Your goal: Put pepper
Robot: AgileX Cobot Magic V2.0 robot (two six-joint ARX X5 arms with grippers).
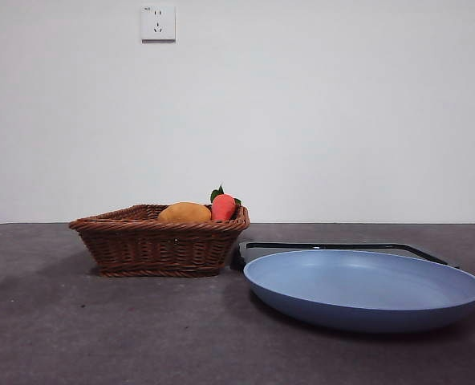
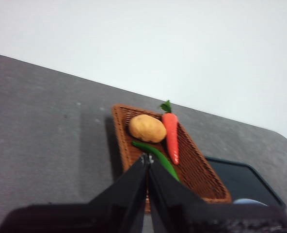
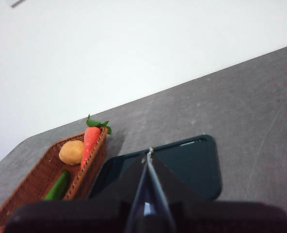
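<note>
The dark-green pepper (image 2: 159,156) lies in the brown wicker basket (image 2: 199,171) beside a yellow-orange round item (image 2: 147,128) and a red-orange carrot-like item (image 2: 171,136). It also shows in the right wrist view (image 3: 57,186). In the front view the basket (image 1: 159,242) hides the pepper. The blue plate (image 1: 364,287) sits to the basket's right, empty. My left gripper (image 2: 147,160) is shut, above the table short of the basket. My right gripper (image 3: 149,154) is shut, above the table short of the dark tray (image 3: 182,165). Neither arm shows in the front view.
A dark rectangular tray (image 1: 334,249) lies behind and under the blue plate. A white wall with a socket (image 1: 158,23) stands behind the table. The grey tabletop (image 1: 101,329) spreads in front of the basket.
</note>
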